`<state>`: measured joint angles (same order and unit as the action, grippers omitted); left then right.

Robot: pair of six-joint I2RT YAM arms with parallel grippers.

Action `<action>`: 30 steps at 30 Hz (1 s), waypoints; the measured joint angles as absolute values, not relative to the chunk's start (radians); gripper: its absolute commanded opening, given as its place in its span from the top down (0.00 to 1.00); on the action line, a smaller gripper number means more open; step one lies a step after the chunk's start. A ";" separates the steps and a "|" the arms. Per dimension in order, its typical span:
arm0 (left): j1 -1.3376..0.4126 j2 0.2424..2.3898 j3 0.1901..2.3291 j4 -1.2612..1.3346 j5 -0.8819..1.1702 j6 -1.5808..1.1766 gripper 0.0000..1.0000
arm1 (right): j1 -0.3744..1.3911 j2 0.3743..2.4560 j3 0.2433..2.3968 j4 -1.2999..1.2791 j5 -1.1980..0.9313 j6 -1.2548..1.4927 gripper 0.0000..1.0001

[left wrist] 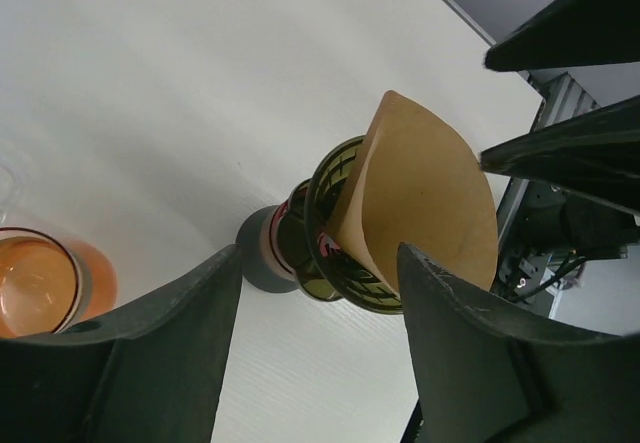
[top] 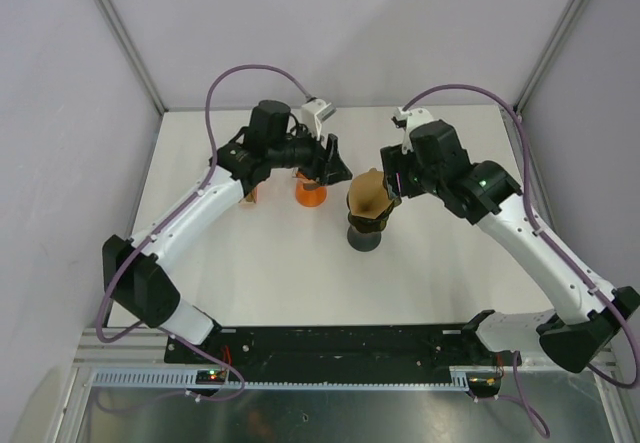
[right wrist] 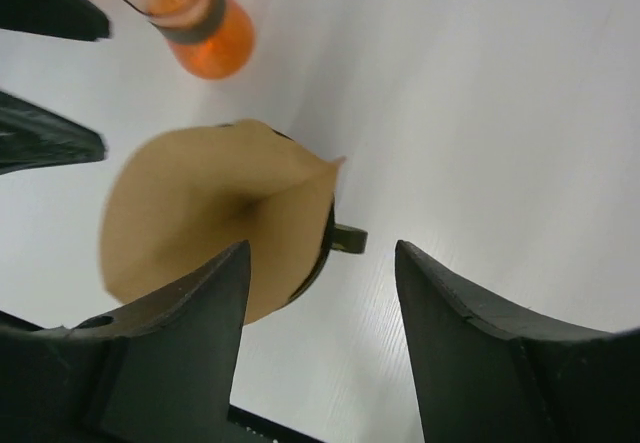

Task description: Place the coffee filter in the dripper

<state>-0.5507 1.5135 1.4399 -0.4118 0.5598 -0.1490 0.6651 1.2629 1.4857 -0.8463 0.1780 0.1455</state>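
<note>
A brown paper coffee filter [top: 366, 195] sits opened as a cone in the dark dripper [top: 364, 231], its edge standing well above the rim. It also shows in the left wrist view [left wrist: 420, 198] and the right wrist view [right wrist: 205, 218]. The dripper [left wrist: 325, 238] rests on a grey base. My left gripper [top: 335, 166] is open and empty, just left of the filter. My right gripper [top: 393, 185] is open and empty, just right of the filter. Neither touches it.
An orange cup [top: 310, 193] stands on the white table [top: 260, 283] left of the dripper, under my left wrist; it also shows in the left wrist view [left wrist: 45, 283] and the right wrist view [right wrist: 200, 18]. A small wooden block [top: 250, 198] lies beside the left arm.
</note>
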 measured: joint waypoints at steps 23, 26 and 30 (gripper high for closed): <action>-0.598 1.592 1.440 -0.404 0.499 -0.120 0.61 | 0.612 1.321 1.387 -0.802 0.095 0.206 0.86; -0.598 1.592 1.436 -0.400 0.500 -0.119 0.61 | 0.608 1.323 1.383 -0.801 0.093 0.204 0.86; -0.600 1.592 1.418 -0.397 0.501 -0.112 0.61 | 0.606 1.327 1.364 -0.799 0.093 0.196 0.85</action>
